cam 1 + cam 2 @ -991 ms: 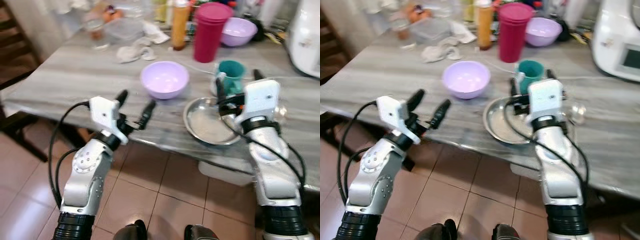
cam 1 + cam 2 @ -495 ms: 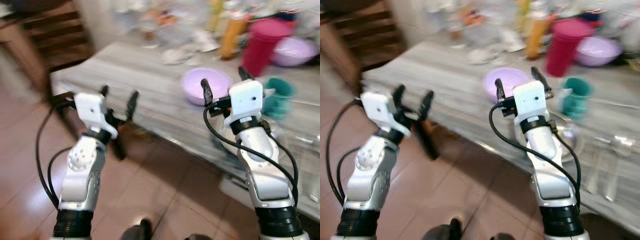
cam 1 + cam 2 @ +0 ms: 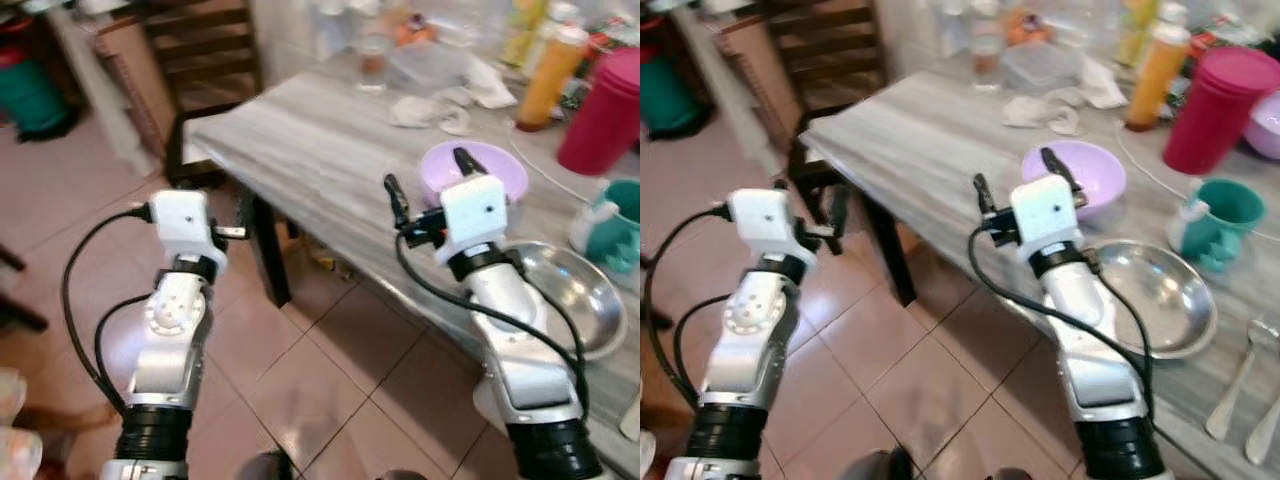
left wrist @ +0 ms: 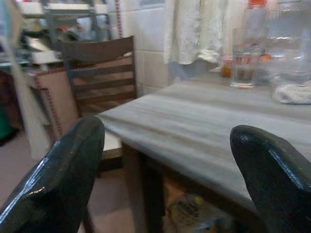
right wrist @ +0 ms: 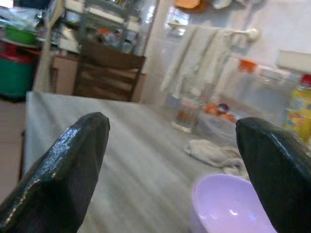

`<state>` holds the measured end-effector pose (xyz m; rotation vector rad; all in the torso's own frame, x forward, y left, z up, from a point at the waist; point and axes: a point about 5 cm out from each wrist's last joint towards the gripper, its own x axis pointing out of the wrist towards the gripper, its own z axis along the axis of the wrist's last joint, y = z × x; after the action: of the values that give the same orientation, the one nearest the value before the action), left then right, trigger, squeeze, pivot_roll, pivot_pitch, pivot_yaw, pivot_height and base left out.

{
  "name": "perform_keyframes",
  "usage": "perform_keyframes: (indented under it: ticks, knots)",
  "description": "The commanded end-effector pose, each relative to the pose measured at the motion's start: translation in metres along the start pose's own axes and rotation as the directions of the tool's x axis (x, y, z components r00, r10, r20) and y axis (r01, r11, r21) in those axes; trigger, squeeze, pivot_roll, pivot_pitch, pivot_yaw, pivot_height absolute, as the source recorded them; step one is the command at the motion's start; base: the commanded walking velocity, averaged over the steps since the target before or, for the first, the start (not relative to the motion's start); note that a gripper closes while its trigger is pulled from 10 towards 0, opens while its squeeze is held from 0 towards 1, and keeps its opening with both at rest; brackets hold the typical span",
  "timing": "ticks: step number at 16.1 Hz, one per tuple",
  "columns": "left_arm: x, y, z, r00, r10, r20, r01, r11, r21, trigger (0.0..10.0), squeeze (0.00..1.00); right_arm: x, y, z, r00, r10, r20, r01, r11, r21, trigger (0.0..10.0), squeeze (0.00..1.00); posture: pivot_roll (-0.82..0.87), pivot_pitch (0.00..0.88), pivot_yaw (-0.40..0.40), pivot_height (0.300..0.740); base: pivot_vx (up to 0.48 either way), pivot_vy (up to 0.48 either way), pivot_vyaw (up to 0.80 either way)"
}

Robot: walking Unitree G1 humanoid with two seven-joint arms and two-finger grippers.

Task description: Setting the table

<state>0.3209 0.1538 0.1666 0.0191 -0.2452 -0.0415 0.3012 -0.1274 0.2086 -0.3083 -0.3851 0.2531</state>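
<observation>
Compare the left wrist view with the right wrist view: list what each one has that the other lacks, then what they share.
Left wrist view alone: the table's near corner with the dark table leg beneath it, and floor beside it.

Right wrist view alone: the purple bowl, a green tub at the far side, and towels on a wall rail.

Both: open black fingers framing the grey table top, the wooden chair, a drinking glass, and a crumpled white cloth.
</observation>
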Motion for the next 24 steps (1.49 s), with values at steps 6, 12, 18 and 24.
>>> perform_keyframes:
  ticks: [6,12,18,24]
  knots:
    - [-0.007,0.029,-0.015,0.984,0.173,-0.033,-0.167,0.976,0.142,10.0,0.00,-0.002,0.022,0.001,0.992,0.128,0.022,-0.129,0.990,0.050,10.0,0.00,-0.20,0.134,0.040,0.740,0.000,0.000,0.80]
    - [-0.014,0.028,-0.044,0.973,0.176,-0.147,-0.148,0.973,0.179,10.0,0.00,-0.005,0.025,-0.008,0.987,0.160,-0.001,-0.160,0.986,0.054,10.0,0.00,-0.20,0.128,0.040,0.740,0.000,0.000,0.80]
    - [-0.021,0.029,-0.078,0.943,0.152,-0.296,-0.095,0.975,0.199,10.0,0.00,0.000,0.009,-0.038,0.991,0.088,-0.099,-0.078,0.992,0.103,10.0,0.00,-0.20,0.120,0.039,0.740,0.000,0.000,0.80]
    - [-0.048,0.034,-0.131,0.831,0.103,-0.547,-0.021,0.988,0.153,10.0,0.00,-0.012,0.007,-0.105,0.938,0.008,-0.348,0.048,0.987,0.153,10.0,0.00,-0.18,0.107,0.040,0.740,0.000,0.000,0.36]
